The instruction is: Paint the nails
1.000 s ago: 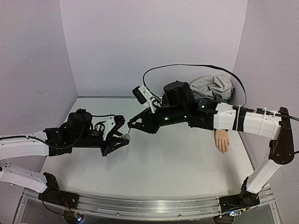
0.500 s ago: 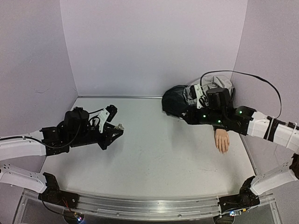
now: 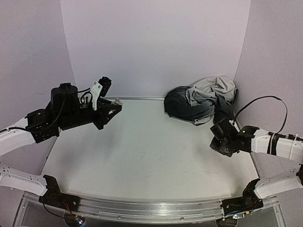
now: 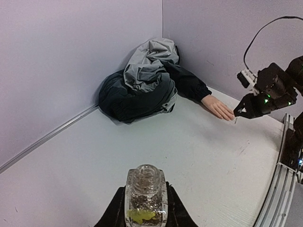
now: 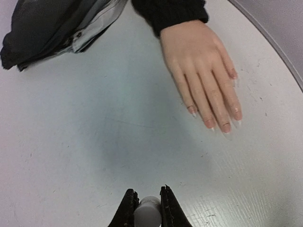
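Observation:
The pale mannequin hand (image 5: 201,66) lies flat, palm down, its dark sleeve running into a crumpled grey jacket (image 5: 57,23). The nails (image 5: 226,126) show at the fingertips, pointing toward my right gripper (image 5: 147,195). That gripper is shut on a white cap (image 5: 147,213) and hovers just short of the fingertips. From the left wrist view, the right gripper (image 4: 239,112) hangs by the hand (image 4: 218,108). My left gripper (image 4: 145,208) is shut on a clear open bottle (image 4: 145,182) with glitter and yellow inside, held high at the far left (image 3: 113,103). In the top view the right arm hides the hand.
The jacket (image 3: 201,101) is heaped in the back right corner against the walls. A black cable (image 3: 265,101) loops above the right arm. The table's right edge (image 5: 279,52) runs close beside the hand.
The right arm has swung from the table's middle to the right and come down over the hand. The left arm has lifted the bottle up and back toward the rear left.

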You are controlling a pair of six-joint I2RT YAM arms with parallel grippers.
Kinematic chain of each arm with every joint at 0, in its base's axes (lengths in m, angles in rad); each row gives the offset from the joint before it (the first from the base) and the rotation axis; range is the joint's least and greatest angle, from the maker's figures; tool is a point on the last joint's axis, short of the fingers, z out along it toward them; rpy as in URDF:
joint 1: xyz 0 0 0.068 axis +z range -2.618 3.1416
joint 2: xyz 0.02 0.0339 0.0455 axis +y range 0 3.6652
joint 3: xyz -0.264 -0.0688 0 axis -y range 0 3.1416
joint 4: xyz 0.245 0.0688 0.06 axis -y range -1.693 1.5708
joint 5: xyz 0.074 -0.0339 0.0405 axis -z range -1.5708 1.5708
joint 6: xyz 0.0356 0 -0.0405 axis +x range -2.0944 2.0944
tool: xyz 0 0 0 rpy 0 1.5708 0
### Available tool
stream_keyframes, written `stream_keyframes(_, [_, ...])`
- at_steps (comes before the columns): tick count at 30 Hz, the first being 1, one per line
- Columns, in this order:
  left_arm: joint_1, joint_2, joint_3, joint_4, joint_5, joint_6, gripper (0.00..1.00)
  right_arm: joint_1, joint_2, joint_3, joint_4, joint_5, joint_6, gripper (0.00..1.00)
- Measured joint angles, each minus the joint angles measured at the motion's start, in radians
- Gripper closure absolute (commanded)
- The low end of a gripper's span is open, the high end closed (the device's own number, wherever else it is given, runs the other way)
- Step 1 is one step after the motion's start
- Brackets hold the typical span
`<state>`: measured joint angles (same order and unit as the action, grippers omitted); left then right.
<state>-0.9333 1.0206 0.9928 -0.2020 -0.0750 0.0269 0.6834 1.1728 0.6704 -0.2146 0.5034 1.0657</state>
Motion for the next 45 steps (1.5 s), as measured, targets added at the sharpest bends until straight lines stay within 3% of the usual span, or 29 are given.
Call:
stream_keyframes(12, [0.0, 0.016, 0.001, -0.042, -0.035, 0.11, 1.0, -0.09, 0.078, -0.006, -0.023, 0.184, 0.178, 1.0])
stream_keyframes(25, [0.0, 0.011, -0.045, -0.014, -0.052, 0.151, 1.0, -0.239, 0.182, -0.031, 0.141, 0.171, 0.071, 1.0])
stream_keyframes(45, [0.041, 0.014, -0.046, 0.002, -0.04, 0.157, 1.0, -0.273, 0.191, -0.098, 0.26, 0.101, 0.007, 1.0])
